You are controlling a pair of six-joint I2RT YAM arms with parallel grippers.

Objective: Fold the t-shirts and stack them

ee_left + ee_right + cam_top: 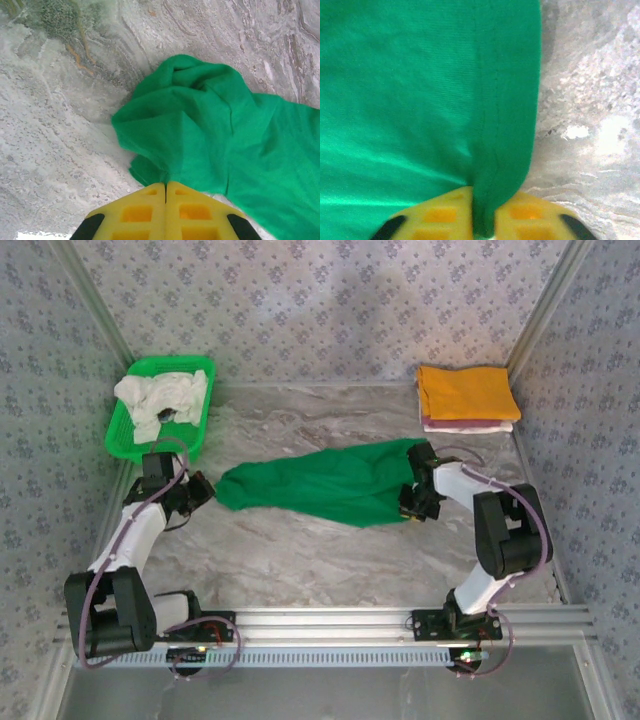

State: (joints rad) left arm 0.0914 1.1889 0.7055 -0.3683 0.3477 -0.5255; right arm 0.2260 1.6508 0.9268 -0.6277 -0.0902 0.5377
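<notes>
On the marbled table (300,560) I see the green shirt (330,488) spread between my two arms, well apart from the folded stack at far right (orange-yellow shirt (465,390) on top, pale ones (470,425) beneath) and the basket (120,440) of whitish shirts (160,400) at far left. My right gripper (482,195) is clamped on its right-hand edge. My left gripper (165,186) is pressed together at its left tip, and I cannot tell whether cloth is caught.

The spread t-shirt (320,485) lies mid-frame on the tabletop (300,560), between my left jaws and right jaws. Upper left, crumpled shirts (160,395) lie in the basket (118,435); upper right, the folded stack (465,395).
</notes>
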